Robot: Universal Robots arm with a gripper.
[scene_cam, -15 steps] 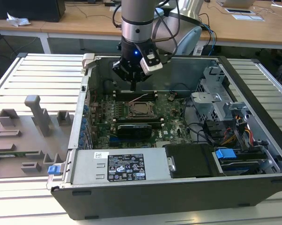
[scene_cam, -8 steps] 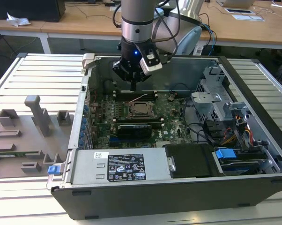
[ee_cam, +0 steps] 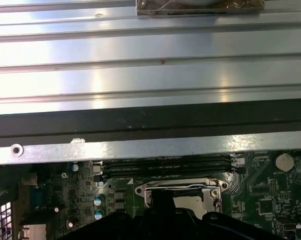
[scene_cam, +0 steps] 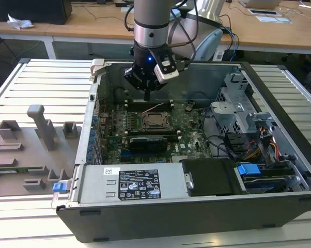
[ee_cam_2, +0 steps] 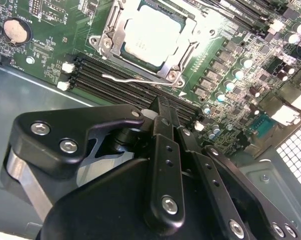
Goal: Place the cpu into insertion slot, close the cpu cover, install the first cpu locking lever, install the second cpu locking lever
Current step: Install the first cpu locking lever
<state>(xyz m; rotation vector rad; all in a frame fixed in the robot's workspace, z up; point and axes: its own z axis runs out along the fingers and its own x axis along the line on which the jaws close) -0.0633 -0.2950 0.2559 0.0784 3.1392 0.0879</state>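
Hand pressed together, empty, over memory slots; cpu seated under cpu cover.

— What carries everything here?
— A ribbed metal surface.
— And directly on it?
— An open computer case, and beside it, at the exterior view's left, a grey fixture plate with upright holders.
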